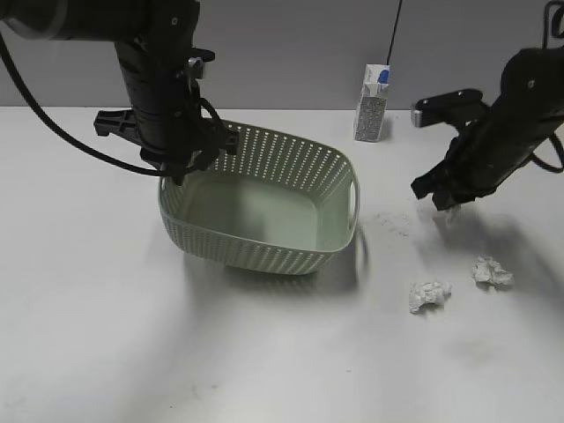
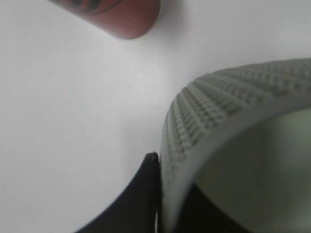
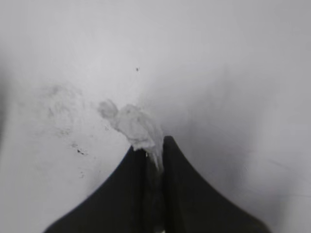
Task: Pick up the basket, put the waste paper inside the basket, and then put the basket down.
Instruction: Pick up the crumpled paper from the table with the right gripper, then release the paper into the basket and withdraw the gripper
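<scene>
My left gripper (image 1: 181, 163) is clamped on the rim of the basket (image 1: 264, 211) at its far-left corner, one finger (image 2: 141, 194) pressed against the outside of the perforated wall and the other dark shape inside it, as my left wrist view shows. The basket hangs tilted from that grip, its held corner raised and its open mouth turned toward the exterior camera, with a shadow on the table (image 1: 106, 317) beneath its right end; whether its lower near edge touches the table I cannot tell. My right gripper (image 1: 448, 201) sits well to the right of the basket, above the table, with its fingers pinched together on one wad of waste paper (image 3: 138, 127); most of the wad sticks out beyond the fingertips, and only a small white scrap of it shows under the gripper in the exterior view. Two more paper wads lie on the table, one (image 1: 429, 295) nearer the basket's right end and the other (image 1: 492, 271) just to its right, both in front of and below my right gripper. A white-and-blue carton (image 1: 372, 104) stands upright at the back of the table, and a reddish rounded object (image 2: 116, 14) shows at the top of my left wrist view.
</scene>
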You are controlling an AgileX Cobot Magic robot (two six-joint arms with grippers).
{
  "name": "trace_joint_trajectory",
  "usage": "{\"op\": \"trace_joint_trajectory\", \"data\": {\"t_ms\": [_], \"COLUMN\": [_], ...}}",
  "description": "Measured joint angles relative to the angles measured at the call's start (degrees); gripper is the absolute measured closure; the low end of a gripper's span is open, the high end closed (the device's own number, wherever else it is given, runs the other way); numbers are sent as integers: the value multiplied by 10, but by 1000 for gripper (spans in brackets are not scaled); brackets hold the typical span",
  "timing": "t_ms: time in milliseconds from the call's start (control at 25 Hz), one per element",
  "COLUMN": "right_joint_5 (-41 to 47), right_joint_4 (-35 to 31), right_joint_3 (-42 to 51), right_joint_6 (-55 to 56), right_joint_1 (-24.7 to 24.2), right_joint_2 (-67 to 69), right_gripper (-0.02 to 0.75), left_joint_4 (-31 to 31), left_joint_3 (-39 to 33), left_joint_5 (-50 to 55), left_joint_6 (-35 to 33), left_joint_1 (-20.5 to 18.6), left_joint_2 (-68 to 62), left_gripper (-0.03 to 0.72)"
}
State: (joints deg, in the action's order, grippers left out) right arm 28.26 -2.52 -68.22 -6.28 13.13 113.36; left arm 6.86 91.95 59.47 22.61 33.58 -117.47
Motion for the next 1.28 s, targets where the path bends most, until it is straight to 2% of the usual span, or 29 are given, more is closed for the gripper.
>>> {"op": "trace_joint_trajectory", "data": {"t_ms": [120,240,320,400,600,640,720,840,880,920,1040,1160,1280], "right_joint_5": [0,1,-2,-16,-71,-73,-73,-73,-73,-73,-70,-33,18], "right_joint_4": [-31,-121,-185,-221,-233,-233,-233,-226,-220,-213,-182,-136,-107], "right_joint_3": [0,0,0,-1,-3,-3,-3,-2,-2,-2,-5,-14,-17], "right_joint_6": [-10,-83,-149,-191,-219,-220,-225,-230,-232,-232,-229,-173,-111], "right_joint_1": [2,22,55,97,187,196,205,206,206,206,204,191,141], "right_joint_2": [-62,-129,-161,-178,-155,-143,-122,-104,-102,-102,-112,-132,-153], "right_gripper": [693,693,693,694,691,673,556,205,157,132,133,137,140], "left_joint_4": [-2,-8,-14,-20,-24,-24,-24,-24,-24,-24,-25,-25,-25], "left_joint_3": [0,0,0,0,0,0,0,0,0,0,0,0,0], "left_joint_5": [0,0,0,0,0,0,0,0,0,0,0,0,1], "left_joint_6": [0,0,0,0,0,0,0,0,0,0,0,0,0], "left_joint_1": [0,0,0,0,0,0,0,0,0,0,0,0,0], "left_joint_2": [0,0,0,0,0,0,0,0,0,0,0,0,0], "left_gripper": [688,688,688,688,688,688,688,688,688,688,688,688,688]}}
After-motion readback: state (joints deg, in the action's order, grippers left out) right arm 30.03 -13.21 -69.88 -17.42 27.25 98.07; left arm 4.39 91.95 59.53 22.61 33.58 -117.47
